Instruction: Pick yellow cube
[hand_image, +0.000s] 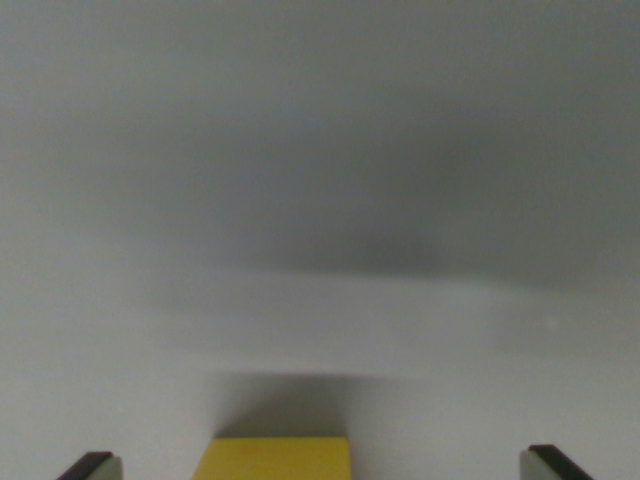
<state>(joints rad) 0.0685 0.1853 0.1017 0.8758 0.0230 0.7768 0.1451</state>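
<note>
Jaws spread wide, gripping nothing; yellow cube (272, 458) between them, nearer the wrist view's left jaw, on grey surface (330, 330).

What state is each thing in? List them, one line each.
yellow cube: resting on the pale surface, cut off by the bottom edge, free of the fingers, nearer the one on the wrist view's left.
gripper: open, fingers spread wide either side of the cube, touching nothing.
pale surface: blurred.
</note>
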